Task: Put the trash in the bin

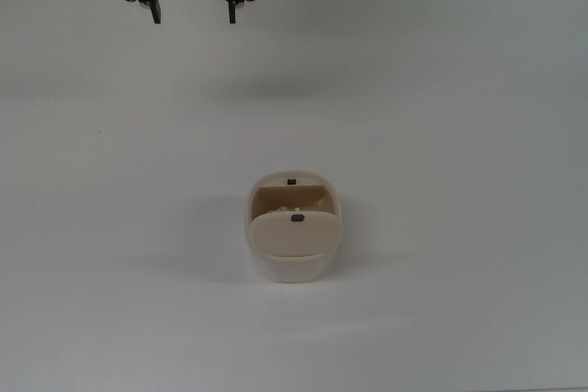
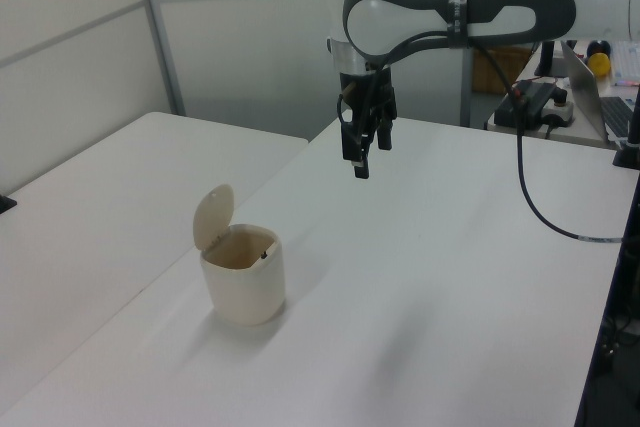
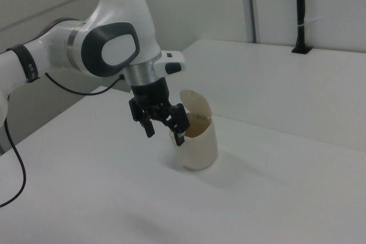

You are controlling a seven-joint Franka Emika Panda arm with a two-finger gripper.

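The bin (image 1: 292, 265) is a small beige container standing in the middle of the white table, its flap lid (image 1: 294, 232) swung open. It also shows in the left view as the bin (image 2: 245, 287) and in the right view as the bin (image 3: 198, 148). My gripper (image 1: 194, 17) hangs in the air at the top view's upper left, well away from the bin, open with nothing between its fingers. The left view has the gripper (image 2: 359, 163) high above the table, and in the right view the gripper (image 3: 164, 136) is in front of the bin. The trash is hidden or out of view.
A black cable (image 2: 540, 209) trails from the arm across the left view's right side. Beyond the table there are a laptop (image 2: 606, 107) and a yellow ball (image 2: 599, 63). A black post (image 3: 299, 12) stands on the far table in the right view.
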